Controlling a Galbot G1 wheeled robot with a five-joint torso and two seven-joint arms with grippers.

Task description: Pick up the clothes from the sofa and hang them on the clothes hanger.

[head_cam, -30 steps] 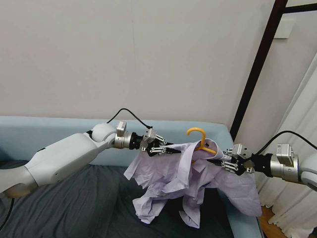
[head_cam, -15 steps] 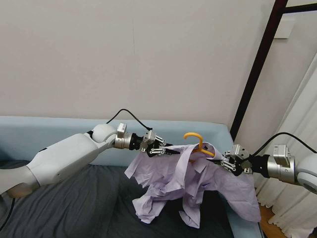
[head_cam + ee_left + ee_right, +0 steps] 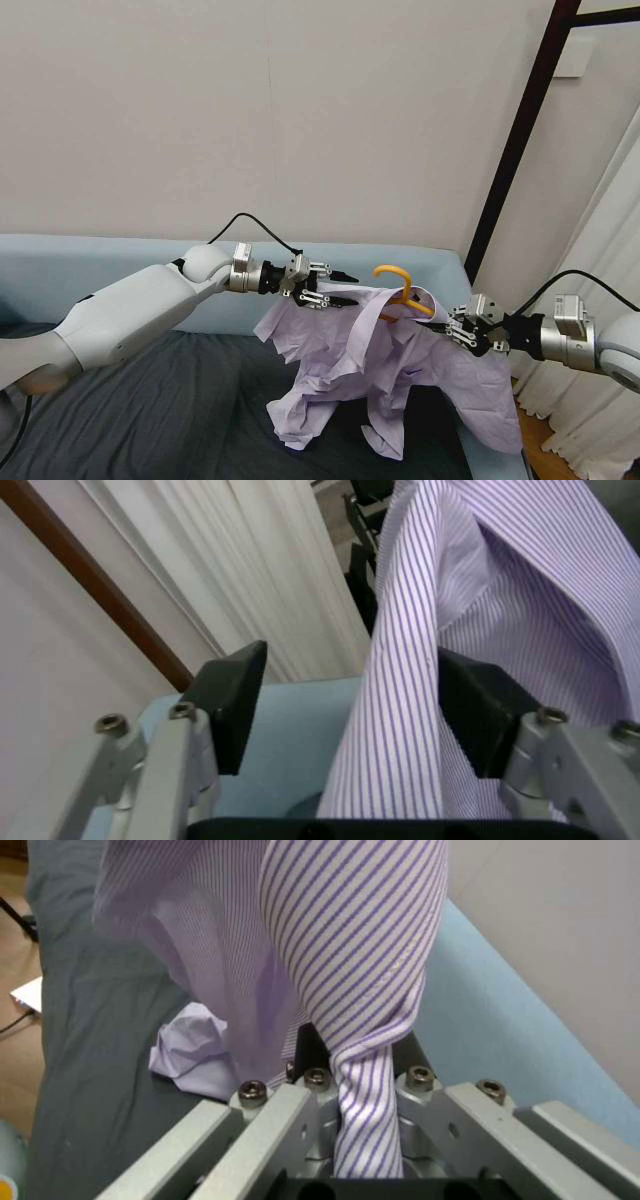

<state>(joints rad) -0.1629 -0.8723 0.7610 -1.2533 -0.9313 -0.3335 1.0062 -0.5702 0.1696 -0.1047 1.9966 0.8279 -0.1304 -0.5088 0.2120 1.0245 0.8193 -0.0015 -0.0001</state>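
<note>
Above the one sofa [image 3: 80, 265] I have one striped purple shirt [image 3: 400, 370] draped on one orange hanger [image 3: 398, 284], strung between my two grippers, with its tails hanging toward the dark seat cushion [image 3: 150, 400]. Left gripper [image 3: 345, 287] is spread wide at the shirt's left shoulder, with fabric running between the pads but not pinched. Right gripper [image 3: 455, 330] is clamped tight on a twisted fold at the other side, just below the hanger.
</note>
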